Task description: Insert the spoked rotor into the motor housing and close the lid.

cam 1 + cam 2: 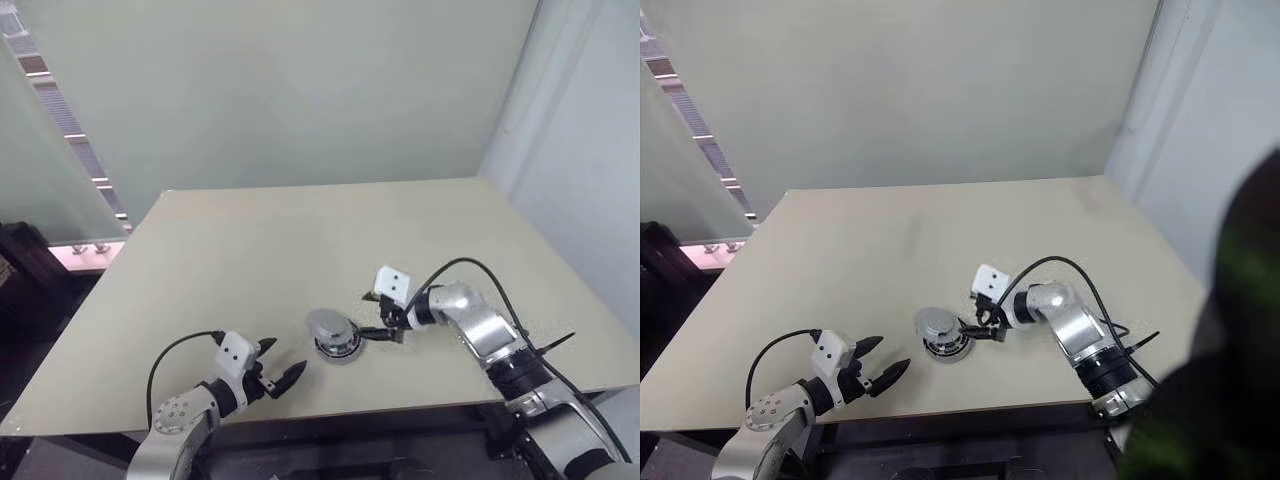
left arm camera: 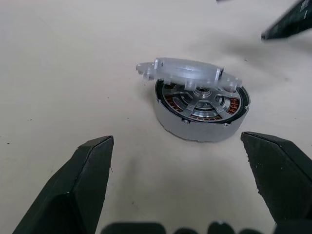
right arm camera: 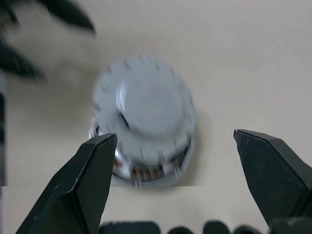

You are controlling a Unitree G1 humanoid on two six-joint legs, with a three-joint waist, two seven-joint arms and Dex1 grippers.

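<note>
The motor housing (image 1: pixel 338 349) stands near the middle of the table's front half, its copper windings (image 2: pixel 235 105) showing under the rim. The spoked rotor (image 2: pixel 201 104) lies inside it, silver spokes meeting at a hub. The grey lid (image 2: pixel 187 73) rests tilted on top, lifted on the side facing my left gripper. My left gripper (image 1: pixel 285 357) is open, a short way to the housing's front left and pointing at it. My right gripper (image 1: pixel 366 318) is open just right of the housing, with nothing between its fingers (image 3: pixel 92 180).
The beige table (image 1: pixel 300 230) ends close in front of the housing and at its right edge near my right arm. A black cable (image 1: pixel 455 265) loops over the right wrist. A glass partition (image 1: pixel 45 150) stands at the far left.
</note>
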